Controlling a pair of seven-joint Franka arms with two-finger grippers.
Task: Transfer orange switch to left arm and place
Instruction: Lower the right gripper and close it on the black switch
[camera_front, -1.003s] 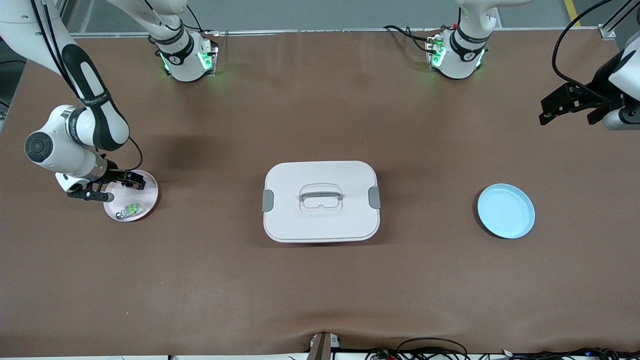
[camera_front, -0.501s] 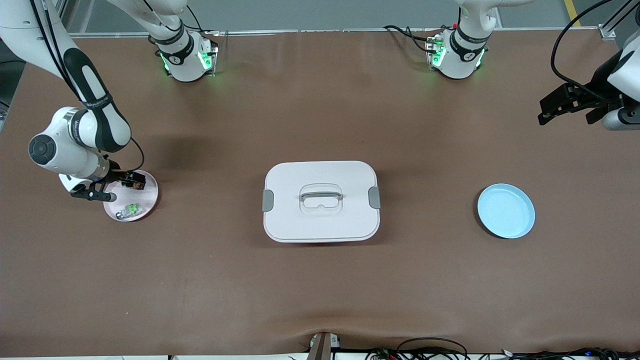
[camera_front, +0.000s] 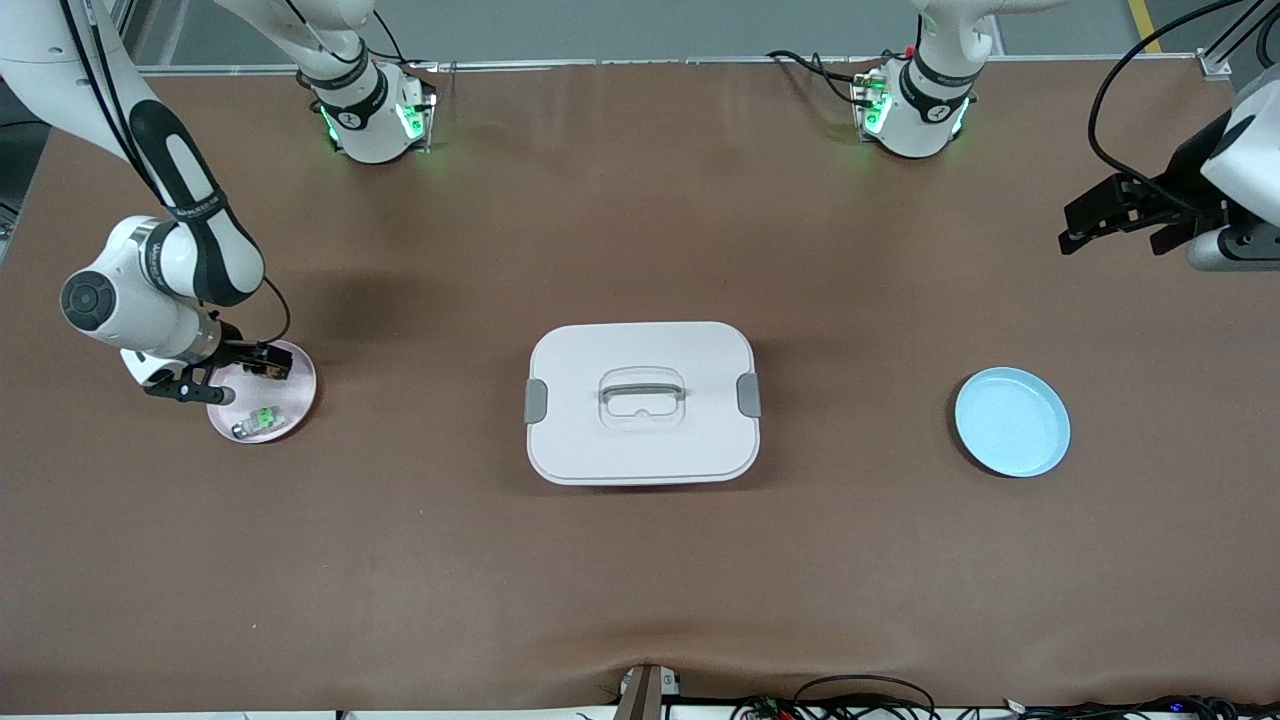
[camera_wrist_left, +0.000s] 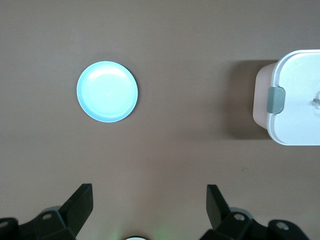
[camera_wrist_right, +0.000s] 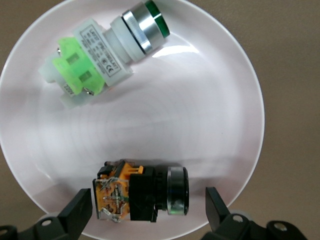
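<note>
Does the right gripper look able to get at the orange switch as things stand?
Probably yes: the right gripper is open over the pink plate, fingers either side of the orange switch, with the green switch lying apart.

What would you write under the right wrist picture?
Open right gripper straddling the black-and-orange switch on a pink round plate, beside a green-topped switch.

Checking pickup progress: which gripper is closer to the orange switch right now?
Right. The right gripper hangs open over the pink plate, fingers straddling the orange switch. The left gripper hangs open at the left arm's end of the table, with the box between it and the switch.
</note>
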